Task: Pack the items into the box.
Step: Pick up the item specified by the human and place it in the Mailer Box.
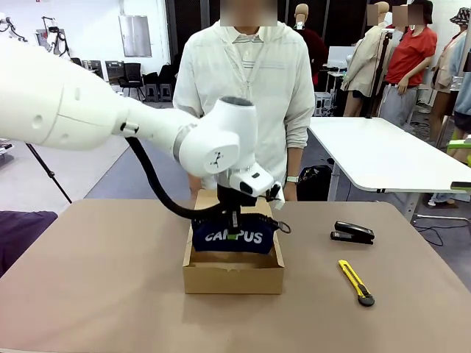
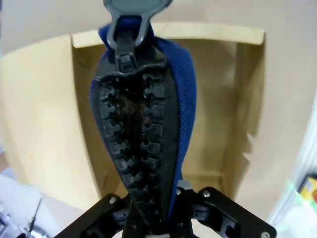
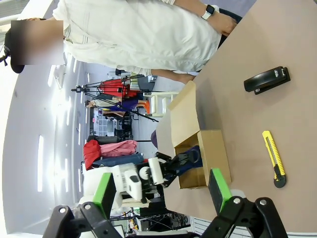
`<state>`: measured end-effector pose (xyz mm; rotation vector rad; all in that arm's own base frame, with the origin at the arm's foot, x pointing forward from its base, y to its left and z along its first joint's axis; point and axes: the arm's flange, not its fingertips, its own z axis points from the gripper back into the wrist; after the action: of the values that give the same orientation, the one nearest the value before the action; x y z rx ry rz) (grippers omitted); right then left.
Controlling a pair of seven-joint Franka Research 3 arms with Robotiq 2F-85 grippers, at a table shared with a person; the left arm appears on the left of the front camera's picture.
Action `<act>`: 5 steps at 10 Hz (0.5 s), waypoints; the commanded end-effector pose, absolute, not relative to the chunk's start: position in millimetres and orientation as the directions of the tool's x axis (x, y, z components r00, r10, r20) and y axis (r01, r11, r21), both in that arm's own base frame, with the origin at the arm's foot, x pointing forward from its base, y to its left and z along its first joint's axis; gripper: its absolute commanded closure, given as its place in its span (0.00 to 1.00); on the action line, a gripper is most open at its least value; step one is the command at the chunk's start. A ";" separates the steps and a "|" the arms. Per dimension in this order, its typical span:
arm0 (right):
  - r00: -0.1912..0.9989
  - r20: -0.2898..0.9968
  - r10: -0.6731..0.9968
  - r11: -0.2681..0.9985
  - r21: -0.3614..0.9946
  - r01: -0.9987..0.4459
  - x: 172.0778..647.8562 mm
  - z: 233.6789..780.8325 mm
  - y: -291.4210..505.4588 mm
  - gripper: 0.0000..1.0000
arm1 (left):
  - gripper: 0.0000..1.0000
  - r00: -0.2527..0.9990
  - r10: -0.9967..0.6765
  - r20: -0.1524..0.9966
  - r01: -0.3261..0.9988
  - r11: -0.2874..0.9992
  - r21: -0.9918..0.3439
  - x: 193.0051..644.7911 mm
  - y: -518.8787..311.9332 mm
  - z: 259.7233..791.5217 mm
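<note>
Brownish matte tabletop (image 1: 96,279) is stretching from the near edge to a person (image 1: 246,81) in a pale shirt, who is standing at the far side with both hands hanging down at the sides. At the middle of the table a plain tan cardboard box (image 1: 232,278) is sitting open, its flap (image 1: 208,200) rising on the far side and mostly getting covered by the arm.

The left gripper (image 1: 234,219) is reaching straight down over the box with its jaws clamping together on the top edge of the pouch (image 1: 232,237). This navy fabric pouch is hanging upright inside the box. Its lower edge is showing above the near cardboard wall, but I cannot tell whether it is touching the floor. One finger is crossing the white lettering and blocking a middle letter.

From the left wrist, the chunky black zip (image 2: 131,129) is running down the middle of the soft blue weave, and its grey pull is getting cut off at the top.

The right gripper (image 3: 161,191) is hovering with its jaws standing wide apart and nothing between the green pads (image 3: 219,190).

To the right of the box, well apart from it, a slim yellow-and-black knife (image 1: 356,282) is lying flat. A glossy black stapler (image 1: 352,232) is resting farther back.
</note>
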<state>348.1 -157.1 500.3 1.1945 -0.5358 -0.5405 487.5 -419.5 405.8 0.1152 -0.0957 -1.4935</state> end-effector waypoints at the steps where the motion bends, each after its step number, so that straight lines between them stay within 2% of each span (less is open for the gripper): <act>1: 0.757 0.100 -0.646 0.269 0.958 0.103 348.5 502.9 -156.9 0.00 | 1.00 0.101 -0.995 0.008 0.990 0.101 0.097 486.1 -412.6 381.0; 5: 0.757 0.100 -0.646 0.269 0.958 0.103 348.5 502.9 -156.9 0.00 | 1.00 0.090 -0.995 0.034 0.996 0.090 -0.005 492.1 -409.9 348.9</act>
<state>348.1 -157.1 500.3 1.1945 -0.5358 -0.5406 491.9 -415.2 346.2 0.0171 -0.0116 -1.4655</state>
